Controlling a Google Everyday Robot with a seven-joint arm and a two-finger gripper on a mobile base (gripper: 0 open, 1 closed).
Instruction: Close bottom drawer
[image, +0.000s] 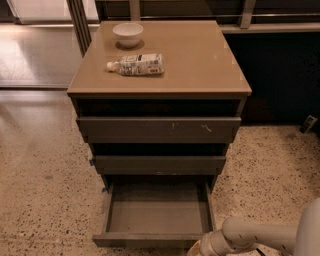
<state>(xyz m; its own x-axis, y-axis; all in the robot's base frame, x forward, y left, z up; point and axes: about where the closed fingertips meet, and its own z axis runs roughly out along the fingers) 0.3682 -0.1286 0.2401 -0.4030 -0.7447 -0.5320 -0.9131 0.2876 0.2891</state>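
Bottom drawer (150, 240) pulled open, claw (198, 248) low at its front right corner, grip state impossible to tell.

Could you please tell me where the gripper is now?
Camera view, bottom edge, right of centre: the beige gripper sits by the front right corner of the open dark grey-brown bottom drawer.

Warm, dim light falls from above, leaving a soft sheen on the tan cabinet top (200, 60). The floor (35, 55) at upper left glares brightly. Deep shadow fills the gaps above the 2 upper drawer fronts, and the open bottom drawer (157, 212) is shaded inside. The gripper (199, 249), at the bottom edge by that drawer's front right corner, catches pale light
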